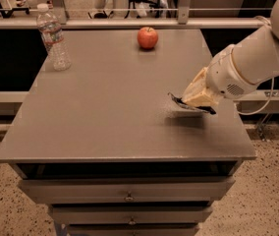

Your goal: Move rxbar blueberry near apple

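The red apple sits at the far middle of the grey table. My gripper is over the table's right side, at the end of the white arm coming in from the right. It is shut on the rxbar blueberry, a dark flat wrapper whose crimped end sticks out to the left under the fingers. The bar is held slightly above the table, with its shadow below. Most of the bar is hidden by the gripper. The apple is well away, up and to the left of the gripper.
A clear plastic water bottle stands upright at the far left corner of the table. Drawers run below the table's front edge. A rail and chair legs lie behind the table.
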